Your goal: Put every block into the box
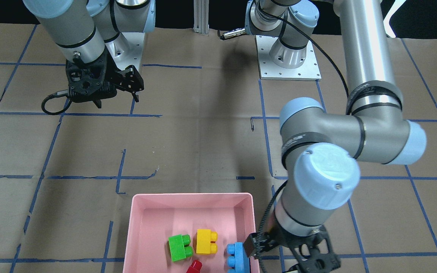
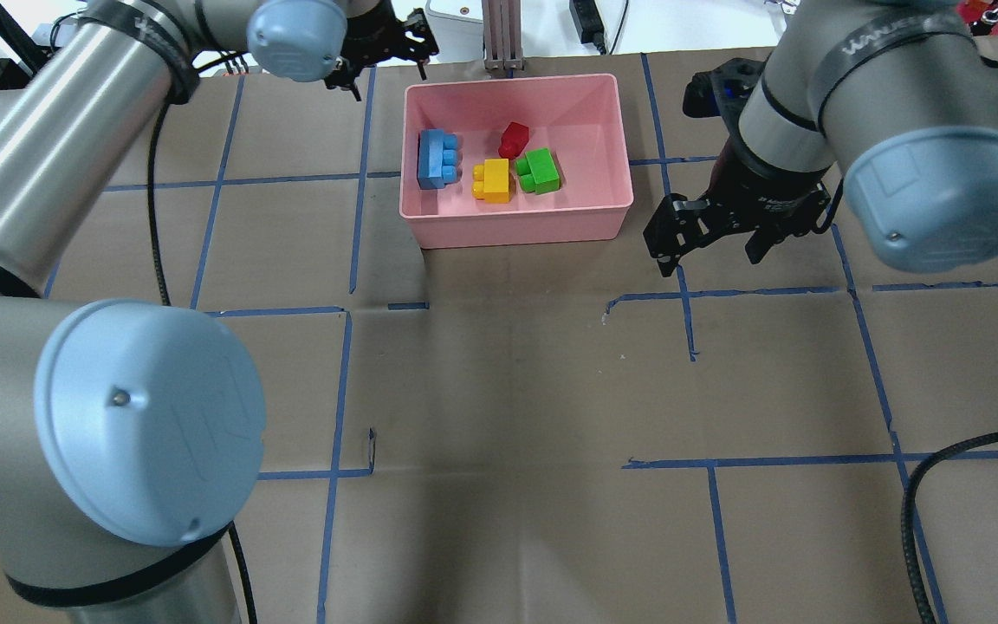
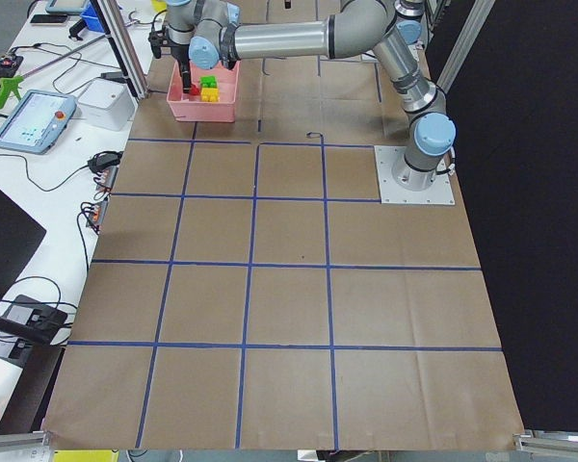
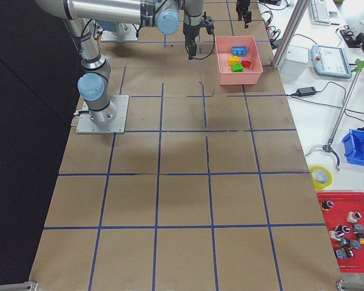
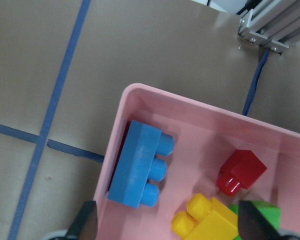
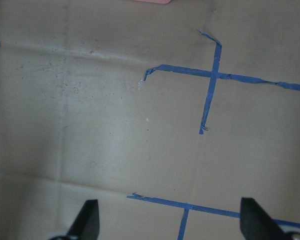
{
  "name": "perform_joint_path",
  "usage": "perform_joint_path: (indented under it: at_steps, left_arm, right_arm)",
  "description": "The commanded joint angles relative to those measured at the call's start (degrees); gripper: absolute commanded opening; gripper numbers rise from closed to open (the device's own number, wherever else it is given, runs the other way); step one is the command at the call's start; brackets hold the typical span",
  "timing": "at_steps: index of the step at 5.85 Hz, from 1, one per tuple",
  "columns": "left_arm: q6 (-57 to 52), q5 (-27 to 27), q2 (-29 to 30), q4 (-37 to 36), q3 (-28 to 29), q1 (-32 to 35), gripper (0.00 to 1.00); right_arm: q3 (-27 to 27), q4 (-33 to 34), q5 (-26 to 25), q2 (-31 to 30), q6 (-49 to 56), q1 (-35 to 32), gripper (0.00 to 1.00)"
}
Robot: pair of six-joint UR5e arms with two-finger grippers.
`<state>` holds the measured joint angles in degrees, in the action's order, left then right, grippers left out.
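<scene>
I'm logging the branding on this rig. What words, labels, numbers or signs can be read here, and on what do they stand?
Nothing reads clearly.
White lettering on the right arm's black band: blurred.
White print above the right gripper: too small.
Embossed mark on the left arm's blue cap: too faint.
The teach pendant screen: too small.
The box and blocks: no markings.

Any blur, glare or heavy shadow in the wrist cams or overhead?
Left wrist: blue block sharp, small highlight on the red block, left fingertips at the bottom edge out of focus. Right wrist: table slightly soft, right fingertips blurred too. Overhead: broad soft arm shadows across the table, no glare on the box.
</scene>
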<state>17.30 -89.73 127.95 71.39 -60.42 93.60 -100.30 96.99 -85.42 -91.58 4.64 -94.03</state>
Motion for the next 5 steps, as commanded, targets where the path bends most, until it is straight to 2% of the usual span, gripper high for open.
perform_joint_path:
  at_steps: [1, 2, 3, 4, 5]
  left_arm:
    - [-10.67, -0.09, -10.11, 3.14, -9.3, -4.29, 0.99]
    - [-15.32, 0.61, -18.53, 2.88, -18.85, -5.26, 0.99]
    - [-23.11, 0.0, -23.92, 3.14, -23.91, -5.27, 0.99]
    - [-23.8, 0.43, -28.24, 4.8, -26.66, -5.01, 0.99]
    - [-23.72, 0.44, -31.15, 9.51, -26.51, -4.66, 0.99]
  right_arm:
    - [0.54, 0.22, -0.63, -0.53, -2.01, -1.77, 1.0]
    - [3.94, -0.91, -2.37, -1.32, -1.75, -1.77, 1.0]
    - [4.49, -2.66, -3.08, -1.41, -2.01, -1.77, 1.0]
    - [4.76, -2.16, -2.92, -1.5, -2.18, -1.77, 1.0]
    - [4.59, -2.68, -2.83, -1.59, -1.84, -1.77, 1.0]
